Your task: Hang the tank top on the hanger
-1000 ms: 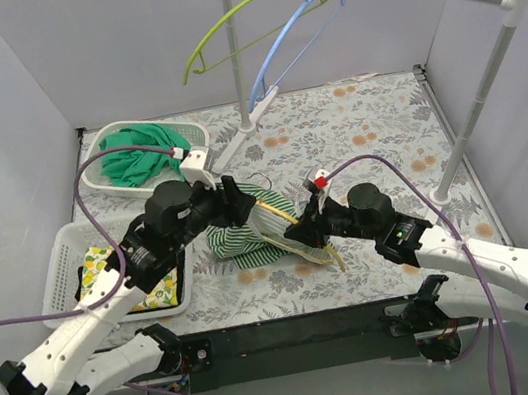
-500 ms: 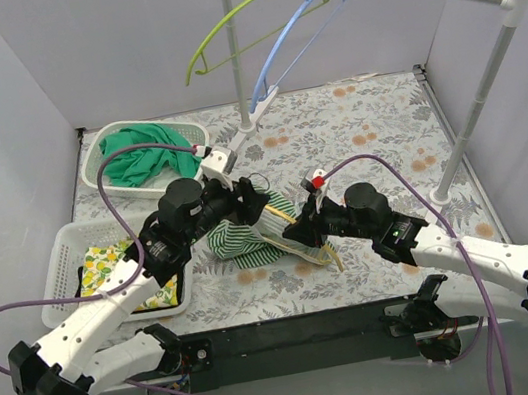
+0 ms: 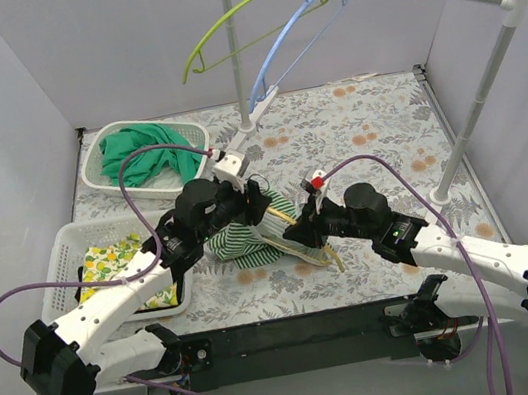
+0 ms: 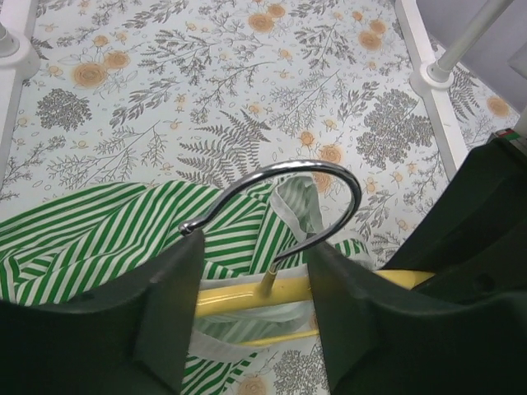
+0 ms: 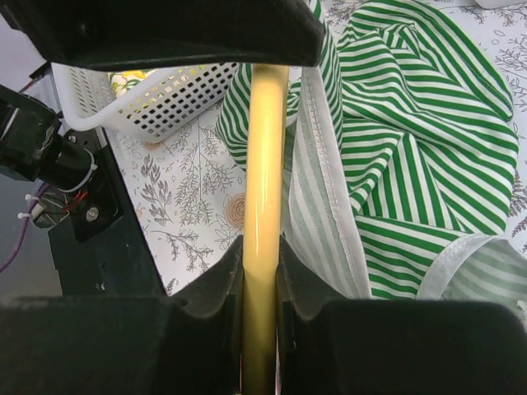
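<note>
The green-and-white striped tank top [image 3: 239, 243] lies bunched on the floral table, draped partly over the yellow hanger [image 3: 336, 258]. My right gripper [image 3: 305, 225] is shut on one yellow arm of the hanger [image 5: 263, 156], with striped cloth [image 5: 412, 123] just to its right. My left gripper [image 3: 259, 198] hangs over the hanger's neck. Its jaws are open and straddle the base of the metal hook [image 4: 288, 169], above the yellow bar [image 4: 239, 294] and a white-edged strap [image 4: 292, 202]. The hook curves up just beyond the fingertips [image 4: 177, 271].
A white basket [image 3: 98, 175] holding plain green cloth stands at the back left. Another basket [image 3: 59, 254] with lemon-print cloth is at the left edge. A rack pole [image 3: 236, 60] carries a lime-green hanger [image 3: 216, 31] and a light blue hanger [image 3: 301, 27]. A slanted rack leg [image 3: 474, 122] stands right.
My left arm has swung right and forward, bringing its gripper over the hanger's hook. The right gripper and the hanger have stayed put.
</note>
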Controlling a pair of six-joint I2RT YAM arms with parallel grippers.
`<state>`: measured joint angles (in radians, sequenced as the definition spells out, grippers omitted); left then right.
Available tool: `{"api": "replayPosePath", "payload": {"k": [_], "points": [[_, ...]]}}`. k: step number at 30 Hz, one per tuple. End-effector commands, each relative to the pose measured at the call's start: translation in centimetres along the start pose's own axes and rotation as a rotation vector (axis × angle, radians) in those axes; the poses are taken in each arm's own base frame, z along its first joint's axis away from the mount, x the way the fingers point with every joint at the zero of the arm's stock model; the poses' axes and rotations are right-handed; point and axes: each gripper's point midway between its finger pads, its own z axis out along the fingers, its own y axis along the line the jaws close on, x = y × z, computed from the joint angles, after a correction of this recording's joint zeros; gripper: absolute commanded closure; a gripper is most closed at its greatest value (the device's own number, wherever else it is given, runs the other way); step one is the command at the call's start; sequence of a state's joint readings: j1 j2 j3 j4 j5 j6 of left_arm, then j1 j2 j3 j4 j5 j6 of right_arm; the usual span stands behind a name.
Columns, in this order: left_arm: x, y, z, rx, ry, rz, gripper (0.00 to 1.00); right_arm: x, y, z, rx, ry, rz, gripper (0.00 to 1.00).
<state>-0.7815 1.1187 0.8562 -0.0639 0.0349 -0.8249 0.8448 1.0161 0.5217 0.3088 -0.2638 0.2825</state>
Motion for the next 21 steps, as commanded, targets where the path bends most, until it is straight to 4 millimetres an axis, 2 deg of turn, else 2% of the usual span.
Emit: {"api": "replayPosePath", "payload": {"k": [1, 6, 7, 10, 11, 13, 14, 17, 19, 20, 21], "points": [[-1.9, -0.2, -0.2, 0.0, -0.09, 0.026, 0.62, -5.5, 1.7, -0.3, -0.051, -0.171, -0.083, 0.99], [-2.2, -0.5, -0.3, 0.013, -0.108, 0.068, 1.0, -5.7, 1.7, -0.3, -0.05, -0.176, -0.083, 0.99], [-2.2, -0.3, -0.3, -0.01, -0.11, 0.076, 1.0, -5.7, 1.8, -0.4, -0.05, -0.177, -0.083, 0.99], [-2.2, -0.1, -0.2, -0.05, -0.112, 0.115, 1.0, -5.9, 1.5, -0.5, -0.024, -0.172, -0.071, 0.8], [-2.2, 0.1, -0.3, -0.061, -0.113, 0.133, 1.0, -5.8, 1.3, -0.7, -0.006, -0.159, -0.058, 0.68], [-2.3, 0.3, -0.4, -0.085, -0.119, 0.147, 1.0, -6.2, 0.9, -1.1, 0.029, -0.163, -0.051, 0.61], [-2.3, 0.4, -0.4, -0.091, -0.119, 0.154, 1.0, -6.0, 0.8, -1.6, 0.046, -0.153, -0.043, 0.52], [-2.4, 0.5, -0.6, -0.104, -0.13, 0.153, 1.0, -7.4, 0.5, -3.3, 0.108, -0.195, -0.041, 0.4], [-2.5, 0.6, -0.7, -0.111, -0.136, 0.153, 1.0, -7.6, -0.4, -4.5, 0.181, -0.205, -0.015, 0.38], [-2.6, 0.6, -0.7, -0.112, -0.139, 0.153, 1.0, -8.4, -0.3, -5.6, 0.198, -0.24, -0.009, 0.37], [-2.7, 0.7, -0.8, -0.116, -0.142, 0.153, 1.0, -7.9, -2.3, -6.6, 0.322, -0.238, 0.02, 0.37]]}}
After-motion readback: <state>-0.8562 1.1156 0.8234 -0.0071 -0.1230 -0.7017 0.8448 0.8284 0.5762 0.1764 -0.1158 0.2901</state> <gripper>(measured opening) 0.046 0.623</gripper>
